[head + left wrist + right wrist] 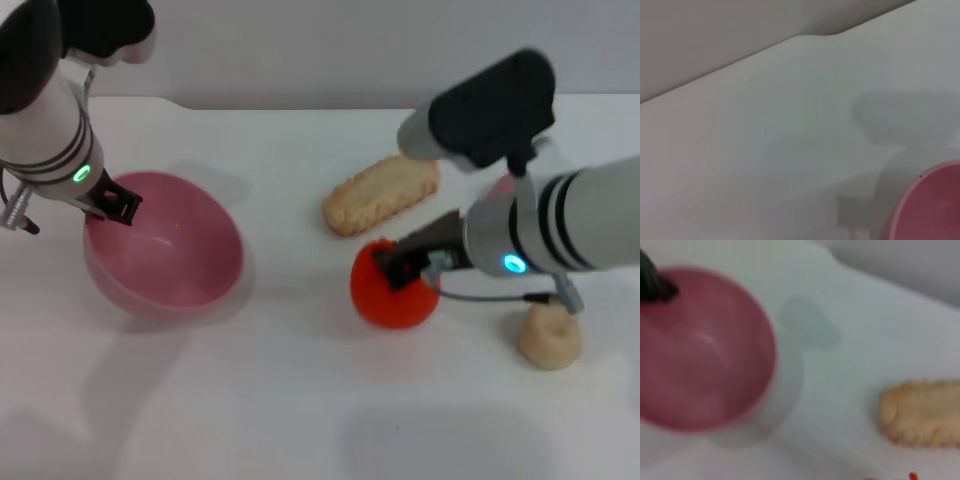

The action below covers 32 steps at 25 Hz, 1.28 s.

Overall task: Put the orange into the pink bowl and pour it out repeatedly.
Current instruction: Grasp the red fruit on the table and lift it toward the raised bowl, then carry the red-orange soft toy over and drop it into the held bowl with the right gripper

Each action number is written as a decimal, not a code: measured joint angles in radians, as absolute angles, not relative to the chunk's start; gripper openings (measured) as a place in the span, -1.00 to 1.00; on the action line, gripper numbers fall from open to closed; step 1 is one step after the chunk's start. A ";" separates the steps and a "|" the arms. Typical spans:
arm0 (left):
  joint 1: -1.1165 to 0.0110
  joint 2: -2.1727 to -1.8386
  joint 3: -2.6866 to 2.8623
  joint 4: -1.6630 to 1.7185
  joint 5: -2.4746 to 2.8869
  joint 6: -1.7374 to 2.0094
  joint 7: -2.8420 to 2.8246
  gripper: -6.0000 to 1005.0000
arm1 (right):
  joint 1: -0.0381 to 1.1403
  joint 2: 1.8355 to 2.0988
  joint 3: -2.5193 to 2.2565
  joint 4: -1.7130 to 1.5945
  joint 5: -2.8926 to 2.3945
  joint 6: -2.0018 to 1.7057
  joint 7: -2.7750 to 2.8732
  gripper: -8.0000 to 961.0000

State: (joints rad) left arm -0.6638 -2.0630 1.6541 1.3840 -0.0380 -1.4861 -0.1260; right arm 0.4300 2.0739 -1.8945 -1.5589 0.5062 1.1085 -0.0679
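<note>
Progress: we judge this cycle to be at its start; the pink bowl (165,245) holds nothing, and the orange (393,287) is held in the air over the white table (300,400), well apart from the bowl on the robot's right.
Done so far: our two grippers are at their things, one at the bowl rim, one at the fruit.
Left to do: we have yet to carry the orange across, drop it in the bowl, then tip the bowl to pour it out.
Right gripper: our right gripper (400,265) is at the top of the orange, its dark fingers pressed against the bumpy skin; they look pinched onto it, and the fruit is already raised.
Left gripper: our left gripper (112,205) is at the bowl's far left rim and seems clamped on the edge; the right wrist view shows its dark tip on that rim.
Orange relative to gripper: directly under and touching the right fingers.
Other things: a tan oblong biscuit-like piece (381,194) lies just beyond the orange; a small tan lump (549,336) sits near it, under the right arm.
</note>
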 joint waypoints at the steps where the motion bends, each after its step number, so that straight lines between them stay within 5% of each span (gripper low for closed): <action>1: -0.664 -2.064 1.659 1.384 -0.040 -1.486 -0.126 -0.90 | 0.430 2.074 -1.890 -1.573 0.506 1.111 -0.068 -0.87; 14: -0.701 -2.069 1.734 1.387 -0.114 -1.438 -0.139 -0.90 | 0.442 2.072 -1.859 -1.799 0.469 1.127 -0.071 -0.89; 32: -0.744 -2.072 1.764 1.383 -0.187 -1.387 -0.133 -0.90 | 0.488 2.076 -1.893 -1.698 0.537 1.034 -0.111 -0.80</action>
State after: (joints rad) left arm -0.7439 -2.0718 1.7636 1.3832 -0.1870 -1.3868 -0.1327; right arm 0.4881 2.0755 -1.8928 -1.6979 0.5371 1.0341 -0.1110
